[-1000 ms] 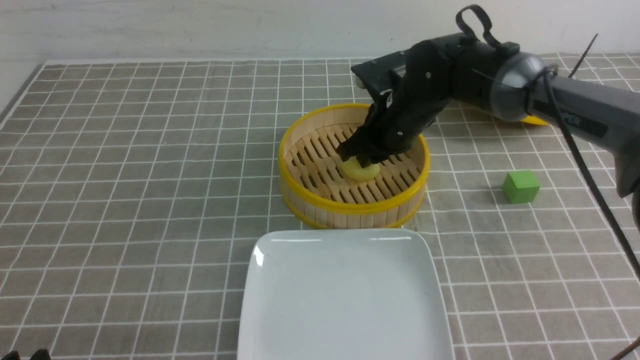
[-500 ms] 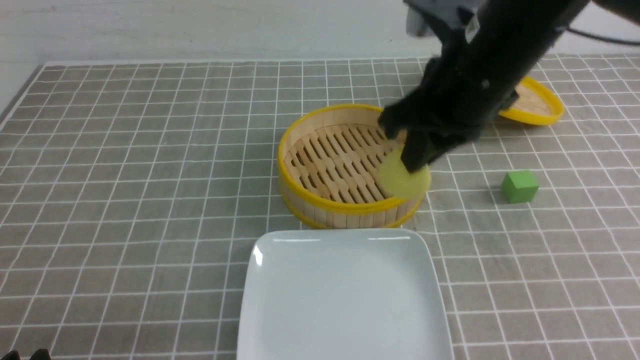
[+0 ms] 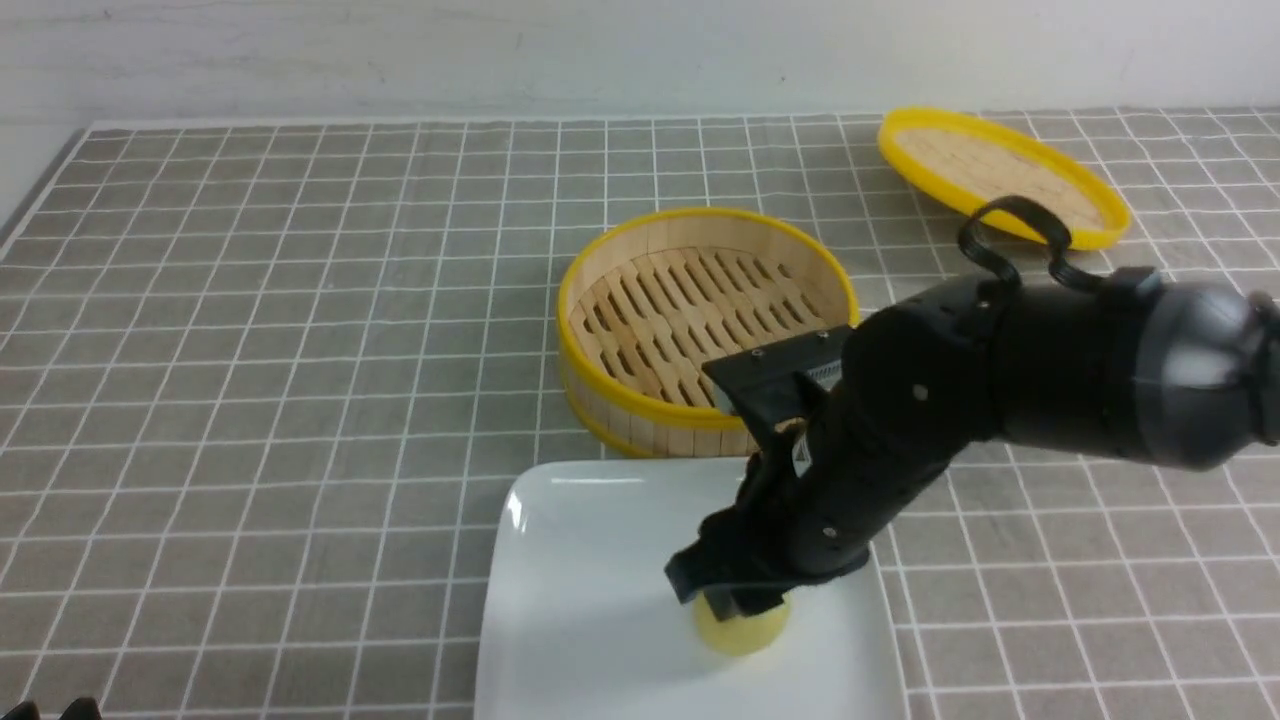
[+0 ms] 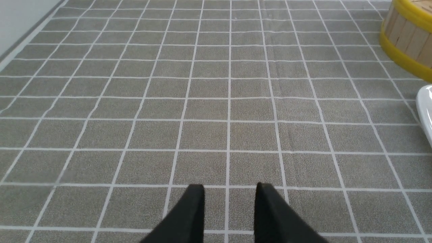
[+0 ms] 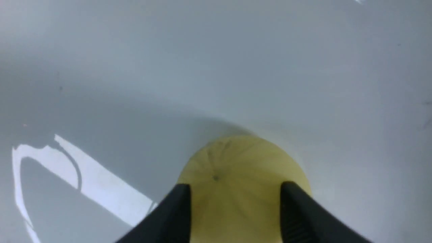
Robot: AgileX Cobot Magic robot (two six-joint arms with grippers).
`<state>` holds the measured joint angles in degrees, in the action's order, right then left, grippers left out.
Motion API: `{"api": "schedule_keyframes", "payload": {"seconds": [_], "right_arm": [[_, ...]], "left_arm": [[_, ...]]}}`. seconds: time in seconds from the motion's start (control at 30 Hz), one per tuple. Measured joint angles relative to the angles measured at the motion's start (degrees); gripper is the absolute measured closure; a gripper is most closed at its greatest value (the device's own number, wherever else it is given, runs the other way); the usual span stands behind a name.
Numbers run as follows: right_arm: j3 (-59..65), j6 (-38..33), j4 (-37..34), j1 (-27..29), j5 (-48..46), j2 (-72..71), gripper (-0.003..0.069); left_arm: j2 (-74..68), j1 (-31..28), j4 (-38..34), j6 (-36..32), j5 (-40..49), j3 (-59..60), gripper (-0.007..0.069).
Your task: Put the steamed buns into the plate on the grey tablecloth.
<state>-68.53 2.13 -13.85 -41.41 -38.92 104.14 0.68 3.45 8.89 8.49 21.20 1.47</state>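
The pale-yellow steamed bun [image 3: 740, 628] sits low over the right part of the white square plate [image 3: 590, 560] on the grey tablecloth [image 3: 250, 350]. My right gripper [image 3: 735, 600] is shut on the bun from above. In the right wrist view the bun [image 5: 239, 168] shows between the two black fingers of the right gripper [image 5: 234, 185], with the plate [image 5: 236, 67] right under it. My left gripper [image 4: 229, 187] is open and empty above bare tablecloth [image 4: 202, 101], left of the plate's edge [image 4: 426, 111].
The slatted bamboo steamer basket [image 3: 600, 400] stands just behind the plate with nothing in it; its wall also shows in the left wrist view [image 4: 405, 37]. The round bamboo lid [image 3: 1000, 170] lies at the back right. My right arm hides the green cube.
My right gripper has lifted the bun out of the steamer basket, carried it forward over the rim, and lowered it onto the right part of the plate.
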Motion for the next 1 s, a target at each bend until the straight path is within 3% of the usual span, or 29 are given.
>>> {"api": "schedule_keyframes", "payload": {"seconds": [0.03,0.13,0.27,0.43,0.67,0.8,0.83,0.87,0.9,0.97,1.0], "right_arm": [[-1.0,0.0,0.6,0.0,-1.7,0.0,0.0215],[-3.8,0.1,2.7,0.1,-6.4,-0.4,0.0195],[-11.3,3.4,11.0,0.6,-19.4,-4.6,0.0333],[-15.4,8.4,24.7,1.1,-30.2,-14.8,0.0642],[-8.5,17.5,29.2,1.1,-31.4,-34.6,0.0673],[1.7,18.9,29.4,1.1,-26.2,-44.4,0.0673],[9.5,19.3,29.4,1.1,-17.9,-49.1,0.0673],[10.4,19.3,29.4,1.1,-17.9,-49.6,0.0673],[17.7,19.4,29.4,1.1,-7.2,-53.9,0.0673],[22.9,19.4,29.4,1.1,0.4,-55.6,0.0673],[29.1,19.5,29.4,1.1,10.9,-57.7,0.0673]], "left_arm": [[0.0,0.0,0.0,0.0,0.0,0.0,0.0384],[0.0,0.0,0.0,0.0,0.0,0.0,0.0384],[0.0,0.0,0.0,0.0,0.0,0.0,0.0384],[0.0,0.0,0.0,0.0,0.0,0.0,0.0384],[0.0,0.0,0.0,0.0,0.0,0.0,0.0384],[0.0,0.0,0.0,0.0,0.0,0.0,0.0384],[0.0,0.0,0.0,0.0,0.0,0.0,0.0384],[0.0,0.0,0.0,0.0,0.0,0.0,0.0384],[0.0,0.0,0.0,0.0,0.0,0.0,0.0384],[0.0,0.0,0.0,0.0,0.0,0.0,0.0384],[0.0,0.0,0.0,0.0,0.0,0.0,0.0384]]}}
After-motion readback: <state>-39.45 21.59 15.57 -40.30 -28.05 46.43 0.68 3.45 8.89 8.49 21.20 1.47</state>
